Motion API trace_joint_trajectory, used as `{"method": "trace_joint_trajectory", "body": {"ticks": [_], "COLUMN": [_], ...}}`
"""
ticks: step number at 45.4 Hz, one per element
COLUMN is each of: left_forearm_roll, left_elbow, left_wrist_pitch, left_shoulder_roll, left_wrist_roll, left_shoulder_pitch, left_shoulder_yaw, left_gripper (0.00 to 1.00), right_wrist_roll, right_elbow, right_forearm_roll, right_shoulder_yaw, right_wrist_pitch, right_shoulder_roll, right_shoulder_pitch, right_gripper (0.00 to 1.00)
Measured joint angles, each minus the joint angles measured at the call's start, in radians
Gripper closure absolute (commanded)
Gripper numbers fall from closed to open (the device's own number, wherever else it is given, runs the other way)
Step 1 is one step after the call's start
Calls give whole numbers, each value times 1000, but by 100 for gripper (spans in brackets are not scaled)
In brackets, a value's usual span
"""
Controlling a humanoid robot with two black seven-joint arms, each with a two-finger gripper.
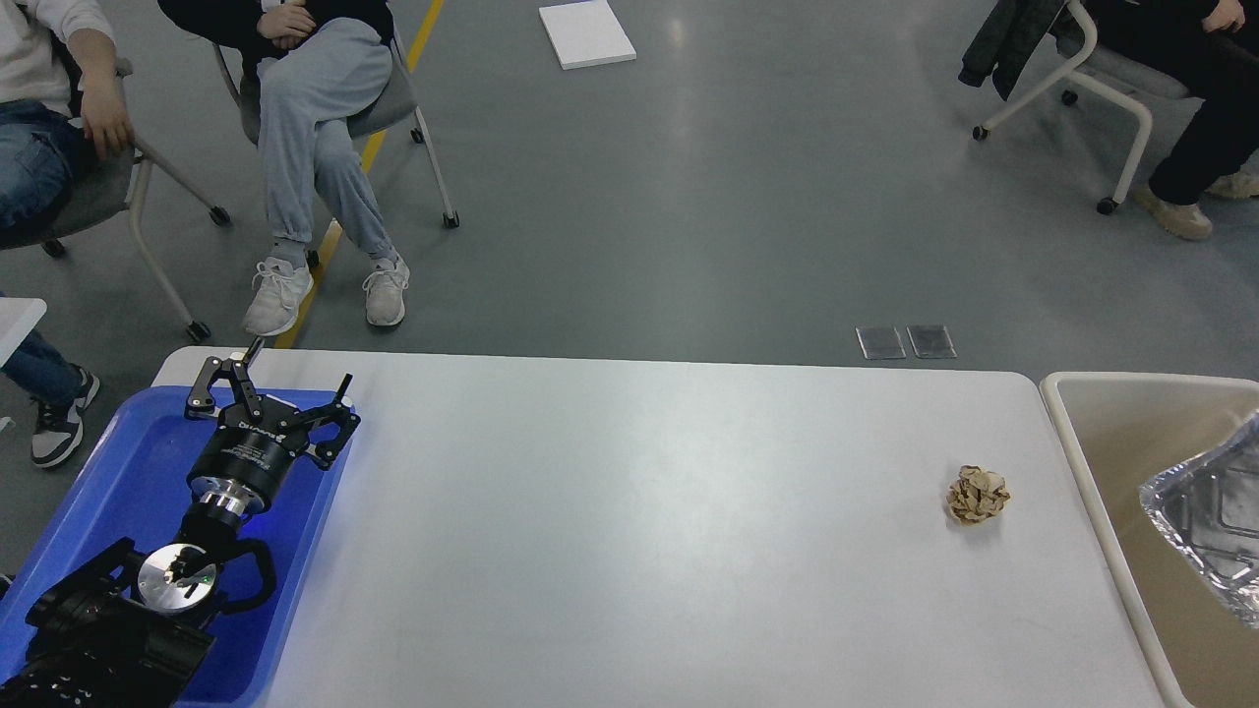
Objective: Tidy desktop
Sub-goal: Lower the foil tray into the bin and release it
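The desktop [629, 531] is a wide white-grey tabletop with rounded corners. A crumpled brown paper ball [976, 495] lies on it near the right end. A silver foil container [1208, 526] is held tilted over the beige bin [1092, 433] at the far right. My left gripper [285, 379] is open and empty, held over the far end of the blue tray [118, 482] at the left. My right gripper is out of view.
People sit on wheeled chairs [413, 128] beyond the table's far edge, at left and at right [1092, 88]. A white board [585, 32] lies on the grey floor. Two small metal floor plates [905, 341] sit just past the table.
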Motion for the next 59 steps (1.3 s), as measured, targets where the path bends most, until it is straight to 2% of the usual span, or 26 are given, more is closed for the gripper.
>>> {"method": "trace_joint_trajectory", "body": {"ticks": [6, 18, 33, 44, 59], "left_forearm_roll": [0, 0, 0, 0, 0], "left_elbow": [0, 0, 0, 0, 0], "left_wrist_pitch": [0, 0, 0, 0, 0], "left_shoulder_roll": [0, 0, 0, 0, 0], "left_wrist_roll": [0, 0, 0, 0, 0], "left_shoulder_pitch": [0, 0, 0, 0, 0], "left_shoulder_yaw": [0, 0, 0, 0, 0], "left_gripper": [0, 0, 0, 0, 0], "right_wrist_roll": [0, -1, -59, -83, -90], "right_elbow": [-77, -142, -163, -166, -167], "right_forearm_roll": [10, 20, 24, 24, 23], "right_shoulder_yaw": [51, 113, 177, 192, 196], "right_wrist_pitch": [-50, -229, -442, -499, -533], "right_shoulder_roll": [53, 124, 204, 231, 249], "right_shoulder_pitch": [-68, -155, -198, -201, -197], "right_gripper": [100, 100, 100, 100, 100]}}
